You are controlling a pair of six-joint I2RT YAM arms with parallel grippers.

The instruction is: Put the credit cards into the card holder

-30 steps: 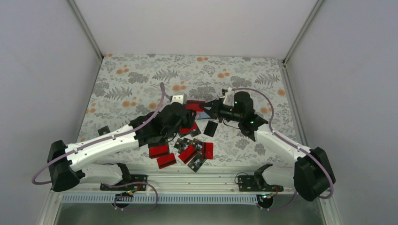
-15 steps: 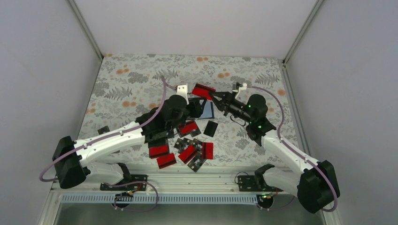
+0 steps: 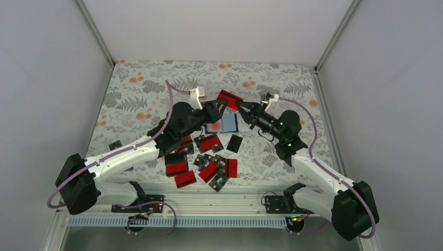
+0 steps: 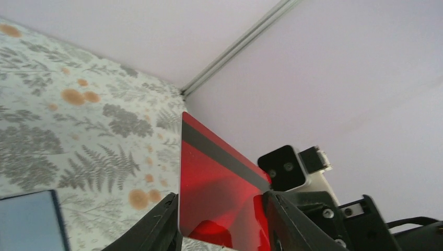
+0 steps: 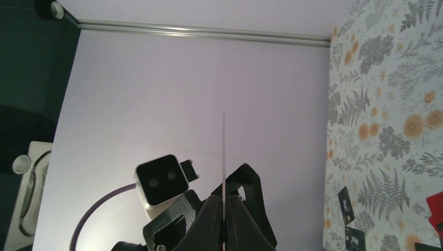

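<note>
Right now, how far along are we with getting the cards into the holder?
Done: nothing I can confirm. The blue card holder lies flat, contents unclear. In hand: one red card, pinched in the air by the right claw, with the left claw flanking it. Left: many loose cards scattered near the arms.
</note>
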